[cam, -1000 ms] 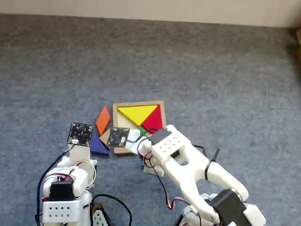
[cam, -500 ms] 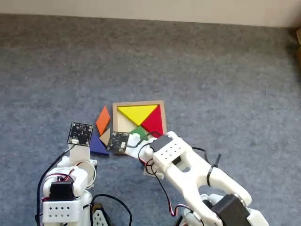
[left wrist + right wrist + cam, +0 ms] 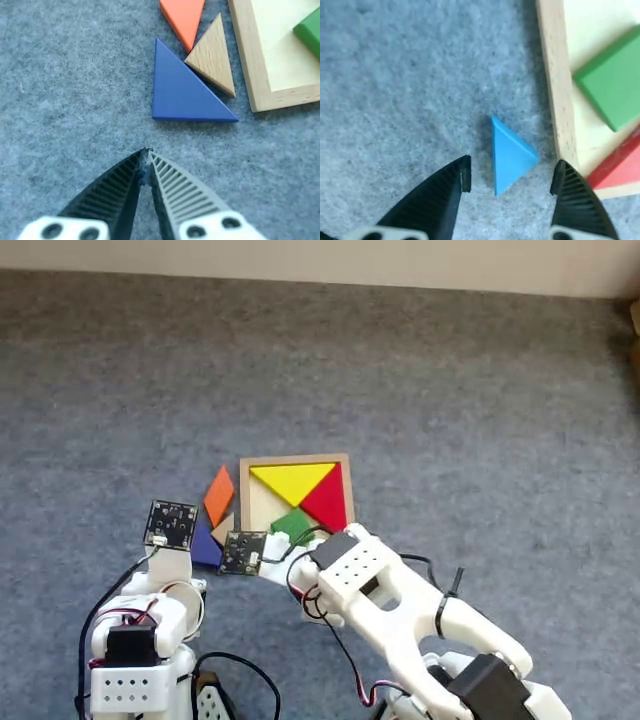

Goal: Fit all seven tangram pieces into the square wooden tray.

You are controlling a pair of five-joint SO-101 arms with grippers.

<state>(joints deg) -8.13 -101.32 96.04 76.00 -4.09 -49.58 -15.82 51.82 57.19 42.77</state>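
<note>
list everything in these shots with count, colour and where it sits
tray: 1, pale wood, mid table
yellow triangle: 1, yellow, in the tray, far side
red triangle: 1, red, in the tray, beside the yellow one
green piece: 1, green, in the tray, near side
orange piece: 1, orange, on the cloth outside the tray
wood triangle: 1, tan, between orange piece and tray
dark blue triangle: 1, dark blue, against the wood triangle
light blue triangle: 1, light blue, outside the tray's edge
cloth: 1, grey, covers the table
left hand: 1, shut, over bare cloth near the dark blue triangle
right hand: 1, open, straddling the light blue triangle
</note>
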